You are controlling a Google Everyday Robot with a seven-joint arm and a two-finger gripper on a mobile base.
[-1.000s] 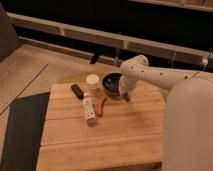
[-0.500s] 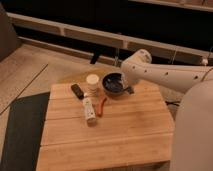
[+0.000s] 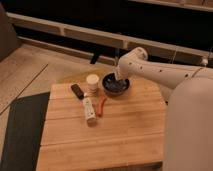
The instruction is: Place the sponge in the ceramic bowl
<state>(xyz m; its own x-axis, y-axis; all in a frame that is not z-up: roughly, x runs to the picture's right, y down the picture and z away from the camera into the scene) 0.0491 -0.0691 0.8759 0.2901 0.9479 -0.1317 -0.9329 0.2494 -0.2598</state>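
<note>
The ceramic bowl (image 3: 115, 86), dark with a bluish inside, stands at the back of the wooden table (image 3: 105, 135), just right of a white cup. My gripper (image 3: 120, 76) hangs from the white arm (image 3: 160, 72) over the bowl's far right rim, pointing down into it. The sponge does not show as a separate thing. A blue-grey patch lies inside the bowl under the gripper, and I cannot tell whether it is the sponge or the bowl's own surface.
A white cup (image 3: 92, 82) stands left of the bowl, with a small black block (image 3: 77, 91) further left. A white oblong object (image 3: 89, 110) and a thin orange-red tool (image 3: 101, 106) lie in front. My white body (image 3: 190, 130) fills the right side.
The gripper has moved from the bowl's right front side up and back, and now sits over the bowl's far rim. The things on the table have stayed put.
</note>
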